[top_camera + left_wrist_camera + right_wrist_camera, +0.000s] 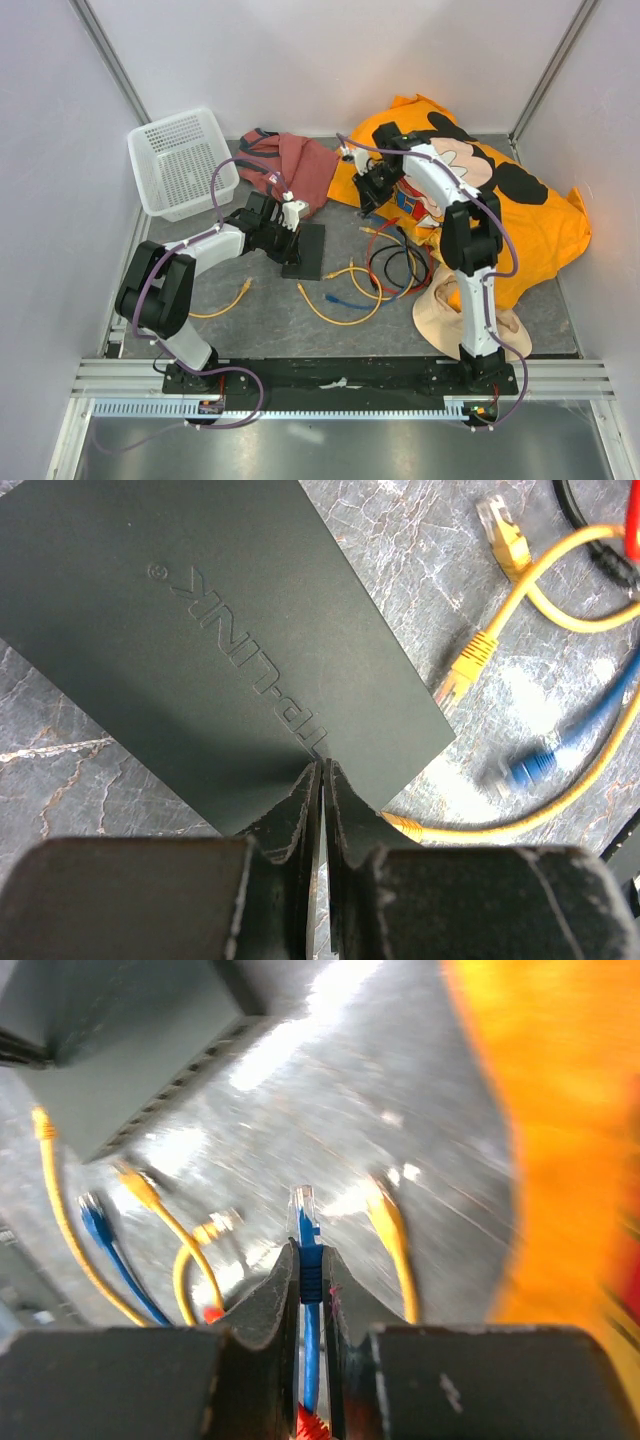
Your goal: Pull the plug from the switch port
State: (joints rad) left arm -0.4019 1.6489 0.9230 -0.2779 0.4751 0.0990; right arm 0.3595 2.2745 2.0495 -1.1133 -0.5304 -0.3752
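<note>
The switch (308, 252) is a flat matte-black box lying on the table, and in the left wrist view its top (200, 630) shows raised lettering. My left gripper (290, 232) is shut, with its tips (322, 770) resting on the switch's top close to one corner. My right gripper (372, 195) hovers further back and to the right, near the orange cloth. It is shut (311, 1255) on the boot of a blue cable, and the clear plug (303, 1208) sticks out past the fingertips. The plug is well clear of the switch (120, 1040), whose socket edge faces it.
Loose yellow, blue, black and red cables (365, 285) lie right of the switch, with a yellow plug (470, 660) and a blue plug (530, 770) near it. A white basket (180, 160) stands back left. A red cloth (300, 165), an orange printed cloth (530, 220) and a beige hat (450, 300) also lie here.
</note>
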